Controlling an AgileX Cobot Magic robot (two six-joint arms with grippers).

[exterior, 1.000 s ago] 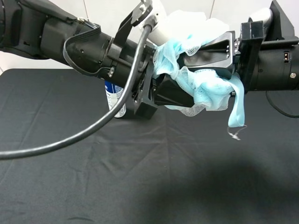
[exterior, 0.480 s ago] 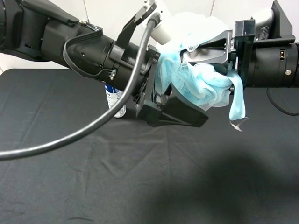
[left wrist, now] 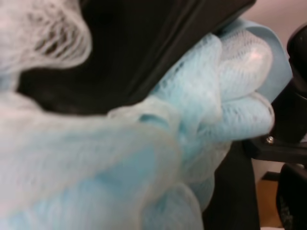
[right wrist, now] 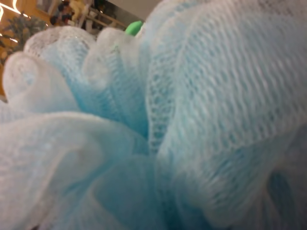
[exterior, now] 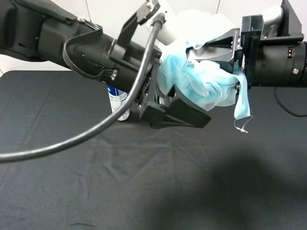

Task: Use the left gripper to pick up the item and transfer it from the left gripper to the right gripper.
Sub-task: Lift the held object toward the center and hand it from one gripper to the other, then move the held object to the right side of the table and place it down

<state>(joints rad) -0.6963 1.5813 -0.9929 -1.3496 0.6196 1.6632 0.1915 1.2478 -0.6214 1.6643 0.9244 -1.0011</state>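
Note:
The light-blue and white mesh pouf hangs in the air above the black table, between the two grippers. My right gripper comes in from the right and is shut on the pouf; its silver jaw plate shows on top. My left gripper comes in from the left and is open, and its lower black finger stands below the pouf. The pale blue ribbon loop dangles under the right gripper. The pouf fills most of the left wrist view under a black finger. The pouf fills the right wrist view.
A blue-and-white spray can stands on the table behind the left arm. A thick black cable loops down from the left arm. The black cloth-covered table lies below, with a white wall behind it.
The left gripper's lower finger has dropped away from the pouf and the jaws have opened. The pouf has bunched up toward the right gripper, which stays shut on it.

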